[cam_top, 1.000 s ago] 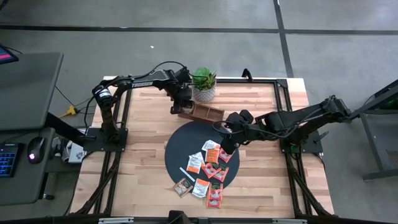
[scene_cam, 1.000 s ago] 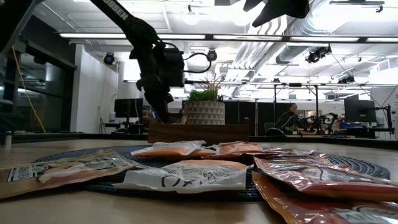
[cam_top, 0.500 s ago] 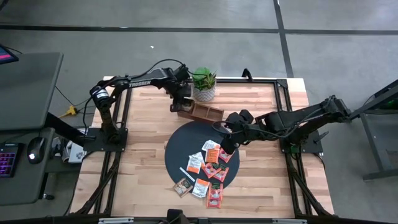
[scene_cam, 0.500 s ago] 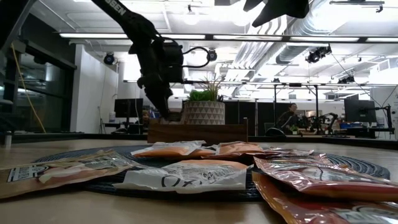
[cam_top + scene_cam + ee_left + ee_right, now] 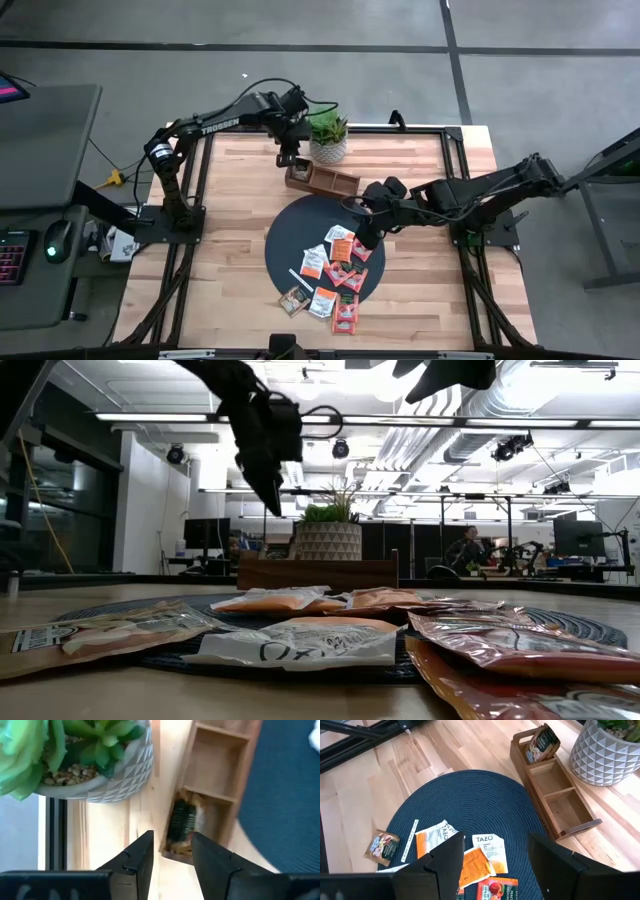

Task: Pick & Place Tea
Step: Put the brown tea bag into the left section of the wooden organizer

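One sachet [image 5: 538, 742] in tray [image 5: 322, 180] end slot; left tool [image 5: 172, 852] spread, empty. Right tool [image 5: 492, 862] spread over mat [image 5: 290, 232]; dozen sachets [image 5: 333, 268] left at 6 o'clock.

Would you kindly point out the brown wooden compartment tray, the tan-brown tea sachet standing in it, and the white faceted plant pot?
Brown wooden compartment tray [image 5: 555, 802]: right wrist view, middle compartment floor.
Tan-brown tea sachet [image 5: 540, 743]: right wrist view, printed face.
White faceted plant pot [image 5: 602, 755]: right wrist view, patterned side wall.
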Tool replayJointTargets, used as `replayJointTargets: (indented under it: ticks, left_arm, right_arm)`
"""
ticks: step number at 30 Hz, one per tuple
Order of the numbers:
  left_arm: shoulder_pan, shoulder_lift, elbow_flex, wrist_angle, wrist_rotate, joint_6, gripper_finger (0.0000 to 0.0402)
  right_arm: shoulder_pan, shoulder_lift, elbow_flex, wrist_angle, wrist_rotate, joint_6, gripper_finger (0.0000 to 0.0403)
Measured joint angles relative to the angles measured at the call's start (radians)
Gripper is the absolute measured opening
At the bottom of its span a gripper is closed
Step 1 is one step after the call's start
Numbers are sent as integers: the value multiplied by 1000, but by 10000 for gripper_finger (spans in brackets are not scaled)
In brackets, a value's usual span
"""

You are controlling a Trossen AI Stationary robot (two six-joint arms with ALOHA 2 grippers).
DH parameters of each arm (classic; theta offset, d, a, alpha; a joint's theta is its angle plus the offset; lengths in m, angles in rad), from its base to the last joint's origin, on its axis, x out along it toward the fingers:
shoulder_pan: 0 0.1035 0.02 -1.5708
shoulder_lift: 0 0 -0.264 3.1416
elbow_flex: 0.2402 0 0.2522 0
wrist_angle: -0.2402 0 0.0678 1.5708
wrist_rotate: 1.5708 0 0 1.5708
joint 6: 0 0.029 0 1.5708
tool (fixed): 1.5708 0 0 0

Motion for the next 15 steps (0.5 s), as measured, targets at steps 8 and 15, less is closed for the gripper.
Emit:
replayJointTargets:
  ticks: [8,15]
  left_arm:
    - [-35,-80,67,-144,63,-73,34]
    - [-162,-198,65,-213,81,-193,5]
  right_arm:
    - [0,0,0,-1,-20,-32,211]
    - [0,0,0,0,-58,-66,211]
